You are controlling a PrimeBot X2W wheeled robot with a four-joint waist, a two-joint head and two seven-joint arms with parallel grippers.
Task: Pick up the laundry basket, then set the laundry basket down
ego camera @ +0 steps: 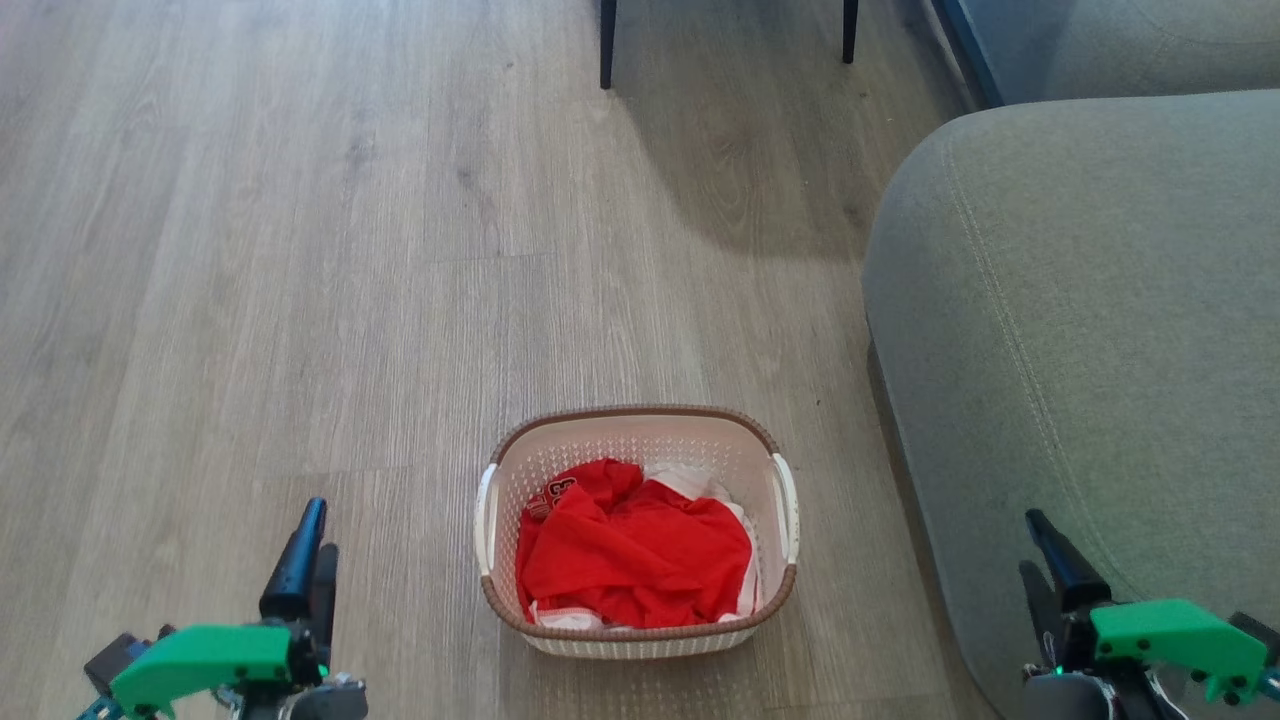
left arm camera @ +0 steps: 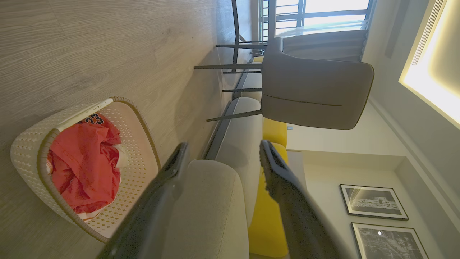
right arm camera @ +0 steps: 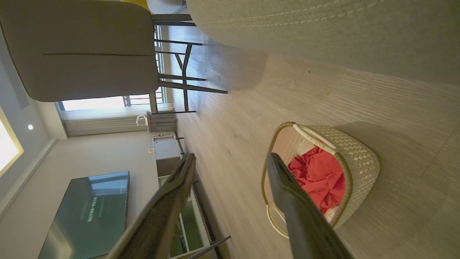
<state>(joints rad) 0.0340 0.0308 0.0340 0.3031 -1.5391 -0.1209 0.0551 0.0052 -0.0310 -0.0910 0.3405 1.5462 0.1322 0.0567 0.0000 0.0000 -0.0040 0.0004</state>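
Note:
The laundry basket (ego camera: 636, 438) stands on the wood floor, cream-white and perforated, with a brown rim and two white side handles; red clothing lies in it. It also appears in the left wrist view as the basket (left arm camera: 27, 153) and in the right wrist view as the basket (right arm camera: 354, 158). My left gripper (ego camera: 305, 545) hovers open to the basket's left, well apart from it. On the other side, my right gripper (ego camera: 1040, 550) is open too, in front of the sofa, clear of the basket. In the wrist views the left gripper (left arm camera: 222, 153) and right gripper (right arm camera: 231, 162) hold nothing.
A grey sofa (ego camera: 1090, 330) fills the right side, close to the basket. Dark chair legs (ego camera: 606, 45) stand at the far end of the floor. A grey chair (left arm camera: 316, 93) and a yellow cushion (left arm camera: 273, 133) lie beyond in the left wrist view.

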